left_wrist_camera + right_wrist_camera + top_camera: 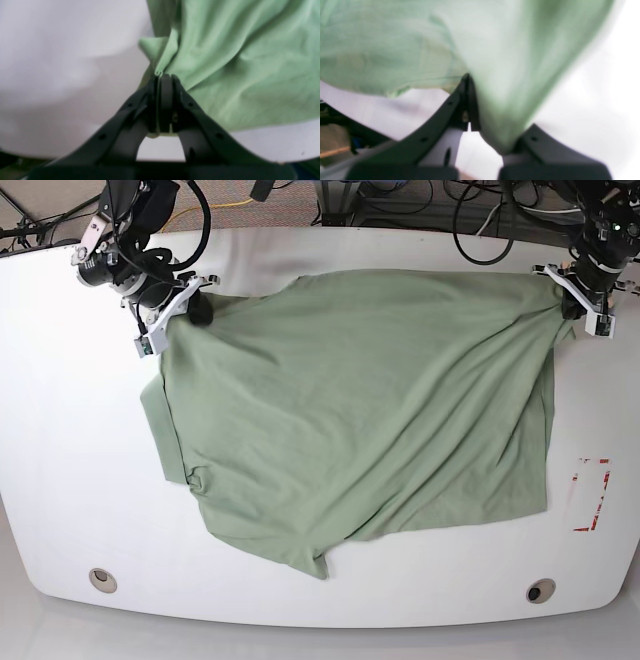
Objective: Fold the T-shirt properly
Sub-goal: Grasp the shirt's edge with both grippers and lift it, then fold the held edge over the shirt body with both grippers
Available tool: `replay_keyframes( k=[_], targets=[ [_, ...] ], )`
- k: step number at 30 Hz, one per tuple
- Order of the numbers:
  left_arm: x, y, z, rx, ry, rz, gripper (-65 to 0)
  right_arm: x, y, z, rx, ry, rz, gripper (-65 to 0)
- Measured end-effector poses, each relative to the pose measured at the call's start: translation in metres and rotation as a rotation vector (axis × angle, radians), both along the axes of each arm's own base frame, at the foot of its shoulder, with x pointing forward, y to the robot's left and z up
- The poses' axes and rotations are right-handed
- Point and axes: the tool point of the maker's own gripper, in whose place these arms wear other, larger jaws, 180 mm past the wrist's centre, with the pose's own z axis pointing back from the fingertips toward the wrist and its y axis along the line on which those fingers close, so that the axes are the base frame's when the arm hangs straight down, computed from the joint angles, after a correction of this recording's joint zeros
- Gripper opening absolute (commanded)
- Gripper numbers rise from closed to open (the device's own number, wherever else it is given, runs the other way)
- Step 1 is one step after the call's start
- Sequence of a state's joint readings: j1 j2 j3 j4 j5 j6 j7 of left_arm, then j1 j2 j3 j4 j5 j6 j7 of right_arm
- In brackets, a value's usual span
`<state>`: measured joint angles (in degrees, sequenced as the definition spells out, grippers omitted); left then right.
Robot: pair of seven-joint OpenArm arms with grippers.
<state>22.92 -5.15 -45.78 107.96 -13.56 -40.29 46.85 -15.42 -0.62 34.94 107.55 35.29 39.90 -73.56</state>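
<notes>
Clearly the folding proper has not begun: the pale sage-green short-sleeved cotton T-shirt [370, 400] lies spread in a single rumpled layer across the white oval counter [60, 470], its far edge pulled fairly straight between the two arms while the near edge runs ragged, with a bunched flap at the near left and long diagonal creases fanning from the far right corner. Judging by this, the work is at the spreading and flattening stage; smoothing the cloth and every fold itself are left to do.

At the far right of the base view, the left claw [163, 75] is closed tight on a pinch of the shirt's edge; the left wrist view shows a small lip of green cloth poking out above the meeting black tips, and the fabric gathers into pleats from that point.

At the far left of the base view, the right claw [470, 77] also grips a shirt corner. Its wrist view is blurred, but the black tips meet in a narrow closed line, with green cloth draping over one black finger [540, 147] and hiding part of it.
</notes>
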Motion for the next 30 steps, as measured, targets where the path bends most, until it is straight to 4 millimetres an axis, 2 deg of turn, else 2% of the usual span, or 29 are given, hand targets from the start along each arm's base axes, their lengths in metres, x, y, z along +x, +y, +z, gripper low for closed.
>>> replay_keyframes(
  k=[4,10,13,15,18,22,28,30],
  targets=[
    [-0.027,0.02,-0.001,0.042,0.052,0.052,-65.0,-0.021,-0.001,0.001,-0.027,0.026,0.011,-65.0],
    [-0.06,0.03,-0.01,0.048,0.161,0.101,-65.0,-0.052,-0.006,0.0,-0.068,0.072,0.033,-65.0],
    [-0.084,0.048,-0.008,0.074,0.221,0.174,-65.0,-0.068,0.0,-0.002,-0.029,0.098,0.039,-65.0],
    [-0.094,0.056,-0.007,0.093,0.255,0.197,-65.0,-0.074,0.002,0.001,0.001,0.098,0.05,-65.0],
    [-0.084,0.055,-0.006,0.083,0.231,0.204,-65.0,-0.07,0.003,0.013,0.057,0.053,0.07,-65.0],
    [-0.049,0.049,0.004,0.044,0.138,0.198,-65.0,-0.051,0.013,0.031,0.141,-0.031,0.083,-65.0],
    [-0.032,0.053,0.008,0.045,0.159,0.228,-65.0,-0.029,0.017,0.042,0.157,-0.084,0.108,-65.0],
    [-0.021,0.053,0.013,0.04,0.125,0.227,-65.0,-0.021,0.016,0.046,0.154,-0.103,0.115,-65.0]
  ],
)
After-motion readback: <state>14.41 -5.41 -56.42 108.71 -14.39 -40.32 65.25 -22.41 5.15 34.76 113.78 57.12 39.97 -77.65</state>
